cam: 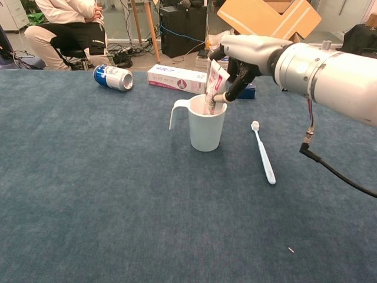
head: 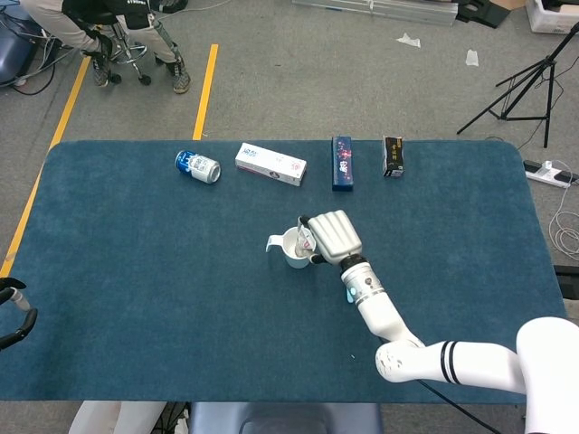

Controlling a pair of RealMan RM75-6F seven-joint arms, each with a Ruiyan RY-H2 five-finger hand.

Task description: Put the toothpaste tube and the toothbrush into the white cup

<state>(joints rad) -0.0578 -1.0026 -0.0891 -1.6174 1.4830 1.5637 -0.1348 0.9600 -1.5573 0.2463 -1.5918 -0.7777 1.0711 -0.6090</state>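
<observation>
Blue carpet-like cloth covers the counter [cam: 88,194], which fills most of both views, with grey floor and a seated person beyond its far edge. At centre frame we see the white cup [cam: 206,127] standing upright, handle to the left. Our right hand [cam: 244,56] pinches the upper end of the toothpaste tube [cam: 212,88] between thumb and finger; the tube's lower end is already inside the cup, its long axis steeply upright and leaning right. We judge that release comes next. The toothbrush [cam: 263,152] lies flat just right of the cup, long axis running near-to-far, head at the far end, below and close to this same hand. Our left hand [head: 16,312] sits at the lower-left edge of the head view, well apart; it is partly open and empty. No label is legible on the tube.
</observation>
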